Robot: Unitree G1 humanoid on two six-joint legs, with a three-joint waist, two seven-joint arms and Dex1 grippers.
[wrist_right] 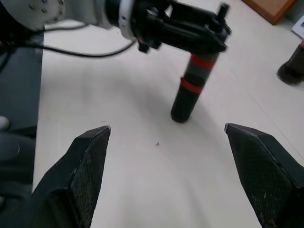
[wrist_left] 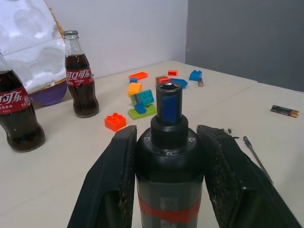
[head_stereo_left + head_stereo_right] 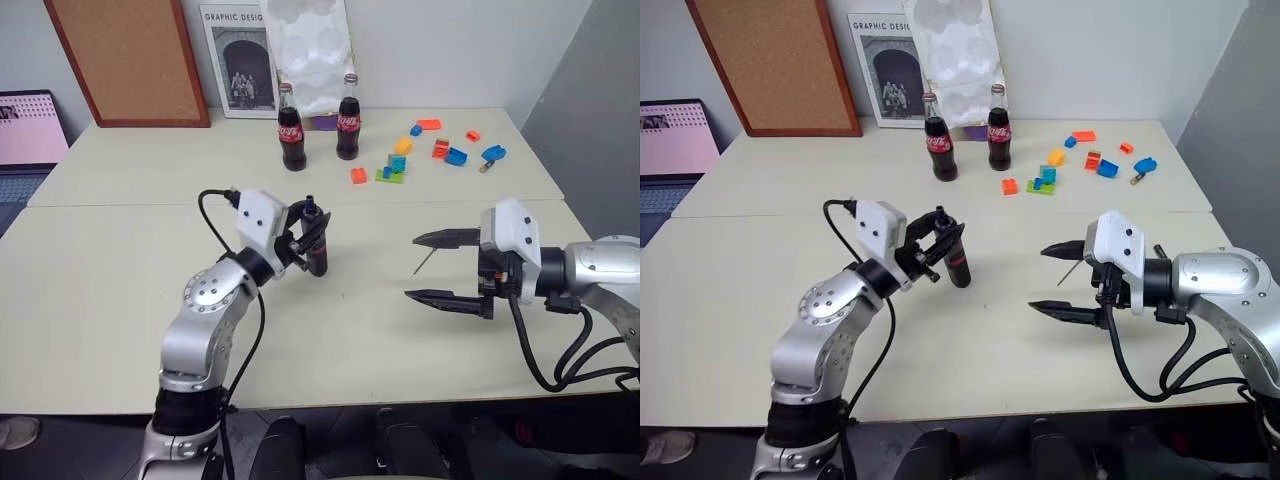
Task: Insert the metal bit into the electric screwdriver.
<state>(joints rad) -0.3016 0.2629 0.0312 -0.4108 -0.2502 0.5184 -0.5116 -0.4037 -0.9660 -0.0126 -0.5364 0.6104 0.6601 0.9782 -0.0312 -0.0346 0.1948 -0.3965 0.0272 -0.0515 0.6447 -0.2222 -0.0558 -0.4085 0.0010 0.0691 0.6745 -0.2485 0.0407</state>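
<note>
While clamped upright, electric screwdriver (image 3: 317, 243) (bare tabletop (image 3: 120, 290) around).

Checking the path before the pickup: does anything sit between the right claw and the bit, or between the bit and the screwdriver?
Nothing visible does. The bit lies on bare table by the open right claw, and only bare table separates it from the screwdriver in the left claw.

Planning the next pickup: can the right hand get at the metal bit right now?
Probably yes: the right hand is open, and the metal bit sits close beside it with nothing between them.
</note>
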